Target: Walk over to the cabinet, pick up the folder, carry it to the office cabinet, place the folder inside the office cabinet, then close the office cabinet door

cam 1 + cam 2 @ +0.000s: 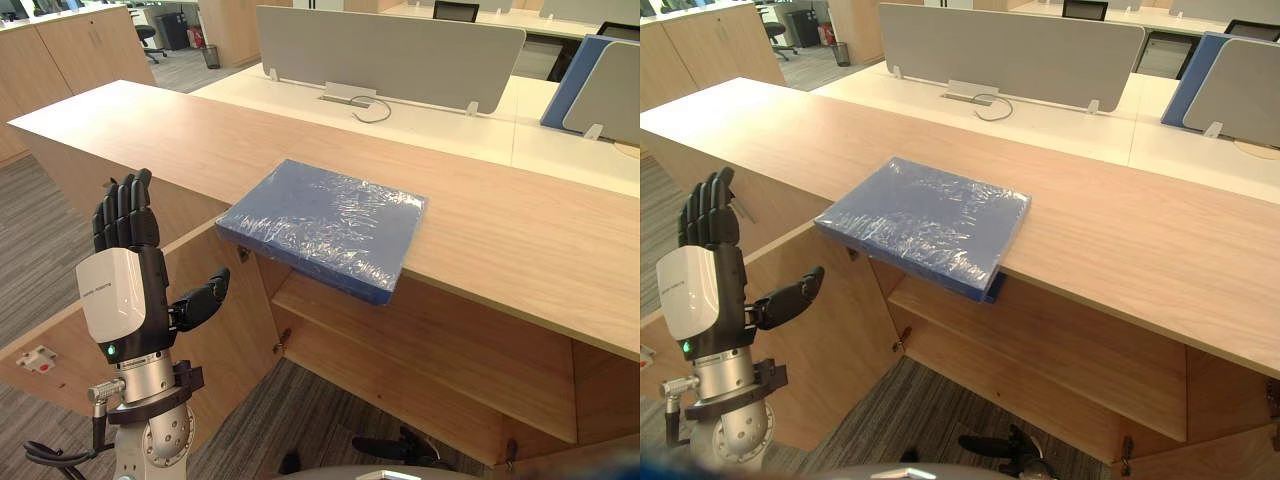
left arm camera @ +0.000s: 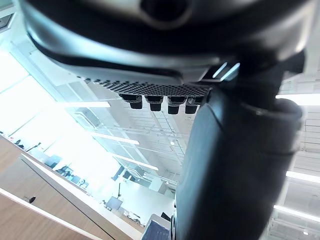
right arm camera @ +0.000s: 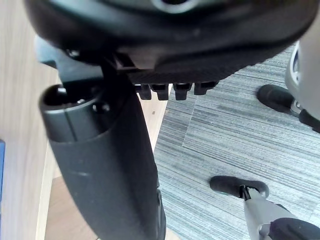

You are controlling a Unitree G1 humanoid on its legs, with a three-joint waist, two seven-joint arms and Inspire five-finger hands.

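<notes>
The blue folder (image 1: 325, 225), wrapped in shiny film, lies flat on the cabinet top (image 1: 500, 240), its near corner overhanging the front edge above the open compartment. A bare shelf (image 1: 420, 345) shows below; the space beneath it is in view. The door (image 1: 215, 330) stands open at the left. In front of it the left hand (image 1: 120, 270) is raised, fingers straight and together, thumb out, empty. The right hand (image 3: 165, 45) hangs over grey carpet (image 3: 235, 135), fingers foreshortened but straight, holding nothing.
</notes>
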